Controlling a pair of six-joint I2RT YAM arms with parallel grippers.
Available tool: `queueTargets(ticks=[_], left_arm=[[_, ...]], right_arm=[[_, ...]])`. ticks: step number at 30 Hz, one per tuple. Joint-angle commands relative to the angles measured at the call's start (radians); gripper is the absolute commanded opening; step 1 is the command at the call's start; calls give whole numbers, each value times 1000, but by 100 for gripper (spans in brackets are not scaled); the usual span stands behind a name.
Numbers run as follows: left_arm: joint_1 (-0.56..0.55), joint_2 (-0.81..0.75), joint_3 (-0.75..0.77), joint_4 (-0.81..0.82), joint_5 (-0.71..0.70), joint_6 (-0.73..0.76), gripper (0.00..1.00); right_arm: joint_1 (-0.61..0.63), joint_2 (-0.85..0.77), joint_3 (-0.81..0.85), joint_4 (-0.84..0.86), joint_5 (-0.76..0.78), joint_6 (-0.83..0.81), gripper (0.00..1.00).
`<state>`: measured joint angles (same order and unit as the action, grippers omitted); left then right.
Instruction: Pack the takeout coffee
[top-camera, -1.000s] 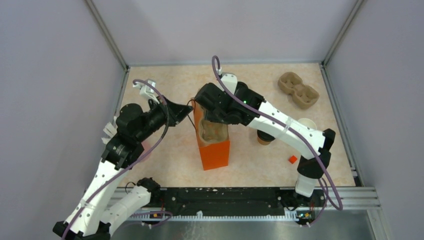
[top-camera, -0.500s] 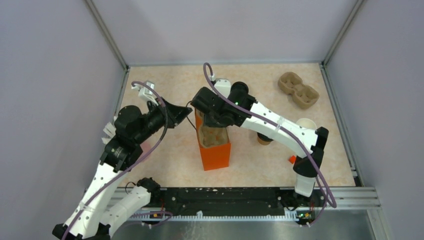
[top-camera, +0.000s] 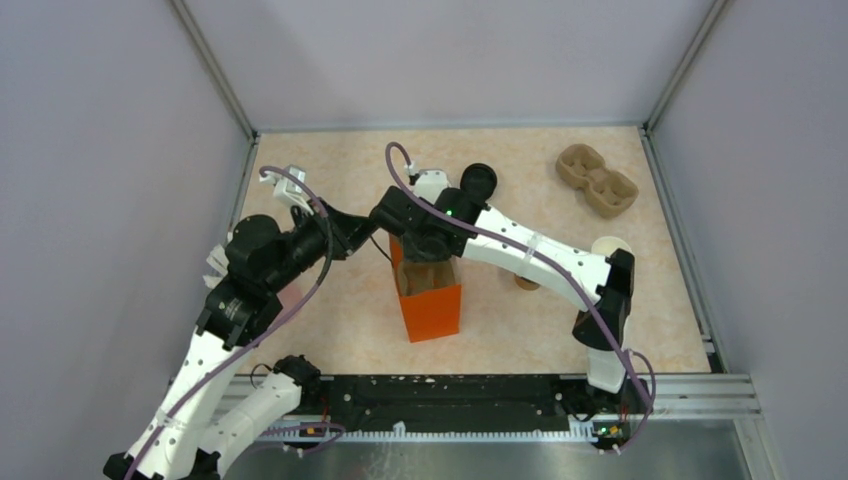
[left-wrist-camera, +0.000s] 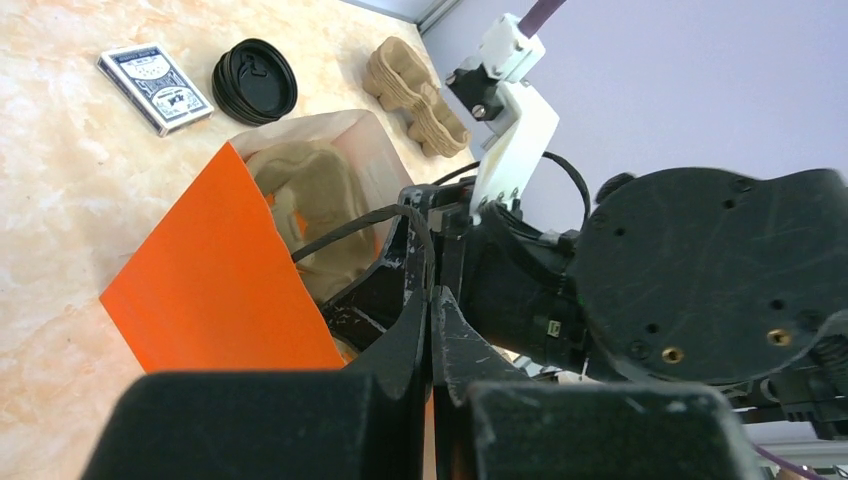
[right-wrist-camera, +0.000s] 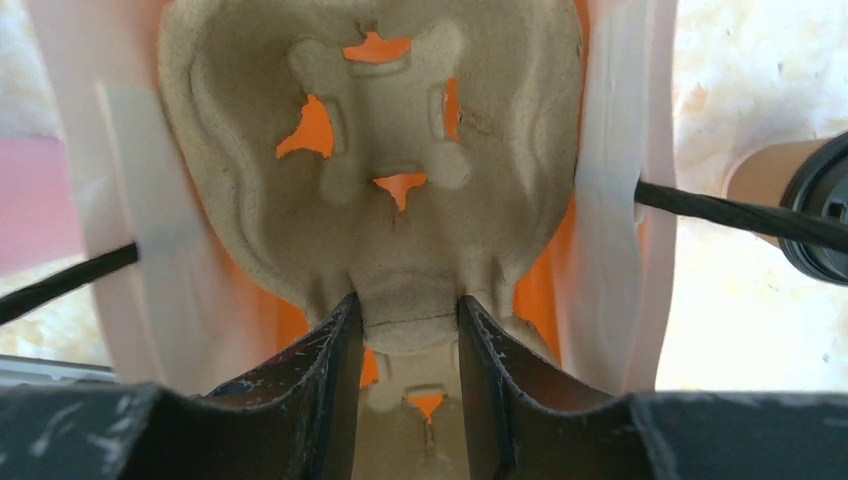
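The right hand (right-wrist-camera: 410, 330) reaches down into the mouth of the orange bag (top-camera: 432, 312). Its fingers are narrowed onto the middle bridge of a pulp carrier (right-wrist-camera: 370, 150), which lies inside the bag and fills most of the opening.

The cup (right-wrist-camera: 765, 175) is outside the bag, just to the right of this hand, on the tabletop (top-camera: 330, 320). From above, the right forearm covers most of it. In the wrist view only its tan side and black lid (right-wrist-camera: 822, 215) show at the frame edge. The lid sits farther out than the body, so the cup seems to stand upright, long axis vertical and lid up. I cannot be sure from that sliver.

The left hand (left-wrist-camera: 432, 300) is at the bag's other side, its fingers all but closed and pinching the thin black handle (left-wrist-camera: 350, 228). The cord runs in a slack arc from its tips to the bag wall.

Beyond this hand, past the bag, lie a second carrier (left-wrist-camera: 420, 95), black lids (left-wrist-camera: 255, 80) and a card pack (left-wrist-camera: 155, 72), all apart from the bag.
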<state>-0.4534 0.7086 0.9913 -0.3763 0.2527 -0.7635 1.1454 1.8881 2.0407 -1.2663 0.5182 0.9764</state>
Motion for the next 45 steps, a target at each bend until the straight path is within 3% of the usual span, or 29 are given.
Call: queueTargets(ticks=[1, 18, 27, 32, 34, 40, 45], left_arm=[[-1, -10, -2, -18, -4, 17, 0], [-1, -22, -17, -26, -6, 15, 5], [-1, -22, -14, -36, -5, 12, 9], [-1, -22, -14, -41, 3, 11, 13], [-1, -22, -16, -42, 6, 11, 14], [-1, -23, -17, -45, 7, 12, 14], [-1, -21, -15, -47, 1, 16, 14]], right_arm=[[13, -12, -24, 9, -4, -8, 24], [19, -32, -122, 58, -43, -17, 27], [20, -38, -95, 55, -14, -26, 39], [20, -55, -63, 96, -5, -65, 58], [22, -69, -72, 129, 2, -80, 56], [22, -117, -164, 267, 13, -142, 40], [22, -116, -144, 270, 35, -149, 39]])
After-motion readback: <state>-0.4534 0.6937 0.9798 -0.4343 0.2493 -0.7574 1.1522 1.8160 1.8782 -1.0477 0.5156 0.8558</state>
